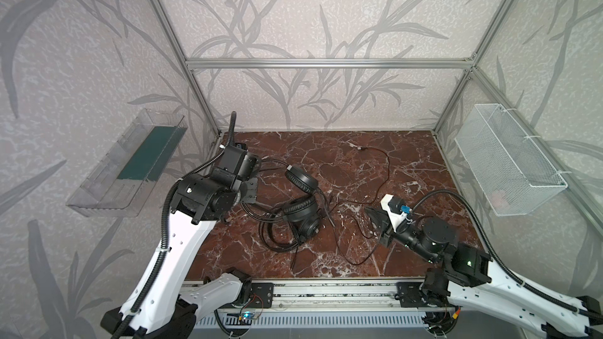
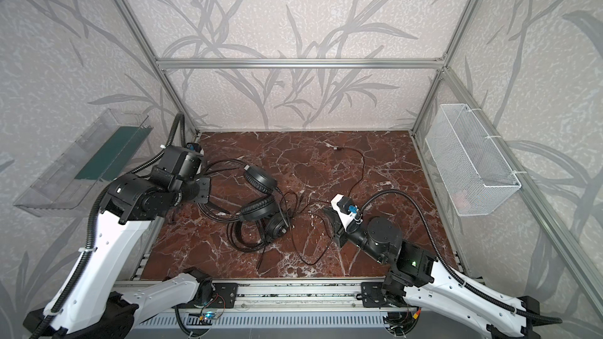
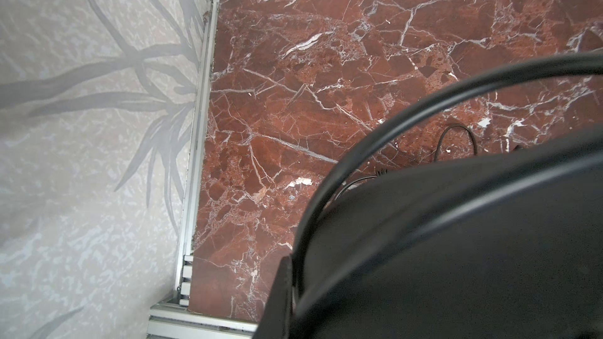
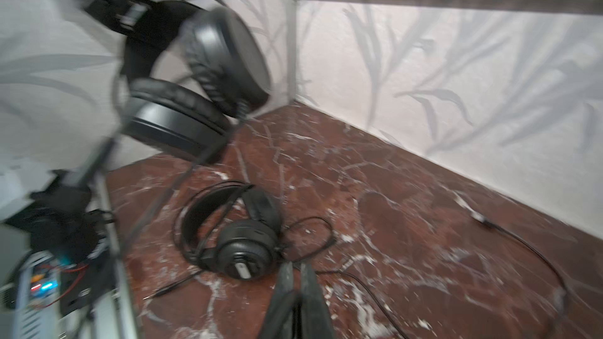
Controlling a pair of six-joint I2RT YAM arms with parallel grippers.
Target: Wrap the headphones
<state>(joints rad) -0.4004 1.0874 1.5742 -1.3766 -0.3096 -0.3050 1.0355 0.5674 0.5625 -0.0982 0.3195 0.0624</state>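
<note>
- Left pincer [image 1: 251, 192]: clamping fully shut on the thin wire headband of the hanging headset [image 4: 228, 57]; holding both earcups clear of the table [image 1: 408, 164], on the left side in both top views.
- Right pincer [image 4: 296, 269]: standing closed with fingertips together, hovering low just beside the second headset [image 4: 244, 249]; not possible to tell whether nipping a strand of cable or gripping nothing.
- Second headset: lying on the table near the middle, partly beneath the hanging one in both top views, with headband loops spreading towards the left arm.
- Cable [image 1: 386, 164]: trailing loose over the table in wide curves, with the plug end resting near the back wall; crossing other thin strands beside the earcups.
- Step in hand, judging from the layout: presenting one headset in the air, ready for winding. Winding apparently not yet begun, with no turns showing around headband or earcups.
- Next move, as a judgement: calling for a right-side grasp on the loose cable close to the hanging earcups, then for looping it round that headset with the left side holding steady.
- Also calling for sorting the strands by headset first, and for avoiding dragging the second headset along.
</note>
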